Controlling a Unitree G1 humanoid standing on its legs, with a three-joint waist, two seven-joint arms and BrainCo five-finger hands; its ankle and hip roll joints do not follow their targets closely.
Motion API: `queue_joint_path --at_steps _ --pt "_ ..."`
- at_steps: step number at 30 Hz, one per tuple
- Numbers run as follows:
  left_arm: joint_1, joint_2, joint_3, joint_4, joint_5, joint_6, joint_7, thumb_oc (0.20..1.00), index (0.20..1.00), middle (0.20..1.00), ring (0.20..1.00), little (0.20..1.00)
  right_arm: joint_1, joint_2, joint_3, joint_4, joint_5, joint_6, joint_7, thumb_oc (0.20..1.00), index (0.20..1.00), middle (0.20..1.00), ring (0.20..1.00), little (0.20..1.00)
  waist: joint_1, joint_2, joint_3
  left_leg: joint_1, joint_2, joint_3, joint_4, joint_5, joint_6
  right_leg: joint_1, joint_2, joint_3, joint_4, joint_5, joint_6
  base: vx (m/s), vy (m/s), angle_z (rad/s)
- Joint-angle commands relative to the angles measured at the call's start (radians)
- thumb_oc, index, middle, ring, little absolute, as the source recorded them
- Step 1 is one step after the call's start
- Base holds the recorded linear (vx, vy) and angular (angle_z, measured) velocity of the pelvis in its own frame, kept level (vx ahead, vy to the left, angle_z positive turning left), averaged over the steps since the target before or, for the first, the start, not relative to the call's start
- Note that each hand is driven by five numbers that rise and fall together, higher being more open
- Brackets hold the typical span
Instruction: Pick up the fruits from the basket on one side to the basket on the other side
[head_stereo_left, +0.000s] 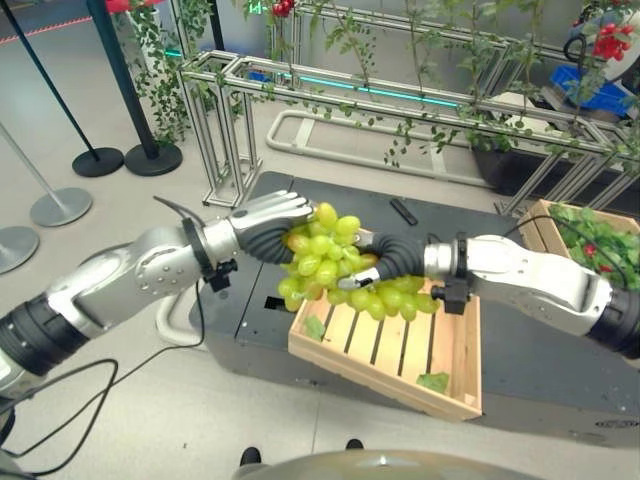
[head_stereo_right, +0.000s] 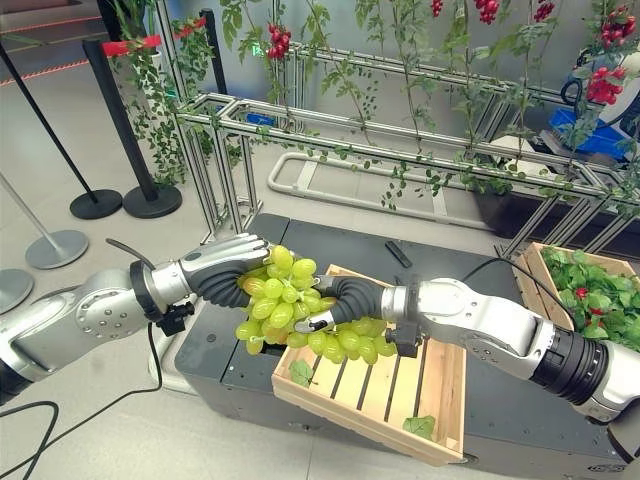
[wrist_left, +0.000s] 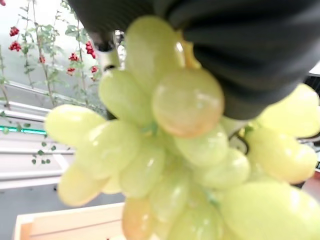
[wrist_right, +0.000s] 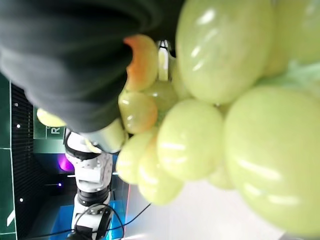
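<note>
Left eye view: both hands, left hand and right hand, grasp grapes | above crate

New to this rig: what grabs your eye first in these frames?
The green grapes, a big bunch held up between the left hand and the right hand, above the near-left corner of the wooden crate. Next, the second crate of leaves and red fruit at far right.

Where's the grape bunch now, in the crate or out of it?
Out. The grape bunch hangs above the wooden crate's near-left corner, between the left hand and right hand. The crate's slatted floor holds only loose leaves.
</note>
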Motion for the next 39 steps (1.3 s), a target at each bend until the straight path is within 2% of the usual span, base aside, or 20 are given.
queue_joint_path --at_steps 1,12,13,14,17,19,20,21,23,25,26,27,30,31,34,36,37,39 --pt "0.072 -0.04 0.027 0.01 -0.011 -0.004 0.009 0.2 0.2 0.2 0.2 0.2 -0.158 0.069 -0.113 -0.122 0.058 -0.201 -0.019 0.2 0.2 0.2 0.2 0.2 -0.013 -0.051 -0.034 0.055 -0.03 0.011 0.007 -0.085 0.029 0.002 -0.039 0.003 0.028 -0.011 0.104 0.0 0.0 0.0" --pt "0.095 -0.061 0.046 0.01 -0.017 0.001 0.031 0.2 0.2 0.2 0.2 0.2 -0.141 0.08 -0.137 -0.103 0.045 -0.214 -0.038 0.2 0.2 0.2 0.2 0.2 -0.018 -0.043 -0.041 0.05 -0.034 0.008 0.011 -0.082 0.032 -0.001 -0.042 0.004 0.033 -0.012 0.1 0.0 0.0 0.0" --pt "0.112 -0.067 0.061 0.012 -0.017 0.001 0.038 0.2 0.2 0.2 0.2 0.2 -0.132 0.078 -0.142 -0.104 0.042 -0.217 -0.041 0.25 0.25 0.25 0.25 0.25 -0.019 -0.04 -0.041 0.057 -0.031 0.007 0.009 -0.09 0.032 0.007 -0.04 0.002 0.031 -0.019 0.101 0.0 0.0 0.0" --pt "0.128 -0.073 0.076 0.013 -0.019 0.003 0.043 0.2 0.2 0.2 0.2 0.2 -0.128 0.08 -0.147 -0.102 0.04 -0.217 -0.045 1.0 1.0 1.0 1.0 1.0 -0.018 -0.042 -0.039 0.052 -0.034 0.008 0.011 -0.082 0.033 0.003 -0.042 0.001 0.031 -0.011 0.1 0.0 0.0 0.0" --pt "0.211 -0.103 0.15 0.019 -0.058 0.009 0.064 0.2 0.2 0.2 0.2 0.2 -0.107 0.066 -0.164 -0.107 0.032 -0.218 -0.049 1.0 1.0 1.0 1.0 1.0 -0.015 -0.04 -0.042 0.057 -0.03 0.007 0.009 -0.09 0.031 0.007 -0.04 0.0 0.028 -0.018 0.102 0.03 -0.002 0.01" --pt "0.326 -0.164 0.247 0.034 -0.134 0.011 0.089 0.2 0.2 0.2 0.2 0.2 -0.067 0.038 -0.206 -0.094 0.012 -0.227 -0.063 1.0 1.0 1.0 1.0 1.0 -0.009 -0.043 -0.04 0.056 -0.03 0.004 0.009 -0.087 0.031 0.009 -0.04 -0.001 0.027 -0.018 0.101 0.0 0.0 0.0" --pt "0.332 -0.164 0.252 0.031 -0.134 0.011 0.087 0.2 0.2 0.2 0.2 0.2 -0.067 0.038 -0.203 -0.096 0.011 -0.226 -0.063 1.0 1.0 1.0 1.0 1.0 -0.011 -0.042 -0.04 0.058 -0.03 0.004 0.008 -0.088 0.031 0.011 -0.04 -0.001 0.026 -0.019 0.101 0.0 0.0 0.0" --pt "0.417 -0.219 0.31 0.044 -0.197 0.017 0.089 0.2 0.2 0.2 0.2 0.2 -0.025 0.017 -0.233 -0.084 -0.002 -0.229 -0.069 1.0 1.0 1.0 1.0 1.0 -0.007 -0.045 -0.039 0.05 -0.032 0.003 0.009 -0.079 0.032 0.005 -0.044 -0.002 0.025 -0.012 0.099 0.0 0.0 0.0" --pt "0.466 -0.241 0.345 0.045 -0.228 0.018 0.085 0.2 0.2 0.2 0.2 0.2 -0.012 0.001 -0.241 -0.08 -0.009 -0.229 -0.066 1.0 1.0 1.0 1.0 1.0 -0.008 -0.043 -0.042 0.058 -0.029 0.003 0.007 -0.087 0.031 0.014 -0.041 -0.003 0.022 -0.018 0.1 0.02 0.001 0.01" --pt "0.575 -0.317 0.405 0.052 -0.309 0.03 0.071 0.2 0.2 0.2 0.2 0.2 0.065 -0.031 -0.306 -0.051 -0.013 -0.233 -0.08 1.0 1.0 1.0 1.0 1.0 -0.004 -0.045 -0.04 0.058 -0.029 0.003 0.007 -0.087 0.03 0.016 -0.042 -0.005 0.018 -0.018 0.1 0.0 0.0 0.0" --pt "0.577 -0.316 0.406 0.051 -0.31 0.031 0.07 0.2 0.2 0.2 0.2 0.2 0.068 -0.031 -0.308 -0.052 -0.013 -0.232 -0.08 1.0 1.0 1.0 1.0 1.0 -0.004 -0.045 -0.041 0.058 -0.029 0.003 0.007 -0.087 0.03 0.016 -0.042 -0.005 0.018 -0.018 0.1 0.0 0.0 0.0" --pt "0.637 -0.367 0.435 0.055 -0.363 0.041 0.059 0.2 0.2 0.2 0.2 0.2 0.118 -0.056 -0.357 -0.05 -0.013 -0.238 -0.082 1.0 1.0 1.0 1.0 1.0 -0.004 -0.047 -0.042 0.056 -0.03 0.003 0.007 -0.087 0.031 0.018 -0.044 -0.008 0.017 -0.018 0.1 0.0 0.0 0.0" --pt "0.682 -0.393 0.456 0.047 -0.404 0.049 0.041 0.2 0.2 0.2 0.2 0.2 0.168 -0.069 -0.406 -0.043 0.001 -0.238 -0.081 1.0 1.0 1.0 1.0 1.0 -0.001 -0.049 -0.044 0.054 -0.029 0.0 0.007 -0.087 0.032 0.019 -0.045 -0.011 0.015 -0.018 0.101 0.0 0.0 0.0" --pt "0.722 -0.425 0.481 0.043 -0.437 0.059 0.027 0.2 0.2 0.2 0.2 0.2 0.207 -0.081 -0.457 -0.043 -0.004 -0.241 -0.083 1.0 1.0 1.0 1.0 1.0 -0.001 -0.049 -0.045 0.053 -0.03 -0.003 0.006 -0.087 0.033 0.019 -0.045 -0.012 0.014 -0.018 0.101 0.0 0.0 0.0" --pt "0.765 -0.473 0.495 0.041 -0.489 0.073 0.012 0.2 0.2 0.2 0.2 0.2 0.264 -0.082 -0.523 -0.03 0.002 -0.246 -0.085 1.0 1.0 1.0 1.0 1.0 0.001 -0.048 -0.045 0.051 -0.033 -0.004 0.006 -0.087 0.035 0.02 -0.046 -0.016 0.011 -0.016 0.102 0.0 0.0 0.0" --pt "0.765 -0.472 0.493 0.041 -0.489 0.073 0.012 0.2 0.2 0.2 0.2 0.2 0.269 -0.083 -0.527 -0.032 0.002 -0.245 -0.085 1.0 1.0 1.0 1.0 1.0 0.003 -0.049 -0.045 0.051 -0.033 -0.004 0.006 -0.087 0.035 0.019 -0.046 -0.016 0.011 -0.016 0.102 0.0 0.0 0.0" --pt "0.795 -0.522 0.505 0.043 -0.542 0.092 -0.002 0.2 0.2 0.2 0.2 0.2 0.335 -0.074 -0.6 -0.019 0.004 -0.25 -0.091 1.0 1.0 1.0 1.0 1.0 0.001 -0.046 -0.045 0.047 -0.035 -0.005 0.007 -0.087 0.037 0.018 -0.048 -0.017 0.01 -0.014 0.103 0.0 0.0 0.0" --pt "0.805 -0.548 0.51 0.04 -0.568 0.099 -0.005 0.2 0.2 0.2 0.2 0.2 0.379 -0.057 -0.64 -0.008 0.011 -0.25 -0.092 1.0 1.0 1.0 1.0 1.0 0.004 -0.045 -0.045 0.047 -0.036 -0.006 0.007 -0.088 0.039 0.018 -0.048 -0.017 0.01 -0.015 0.102 0.0 0.0 0.0"
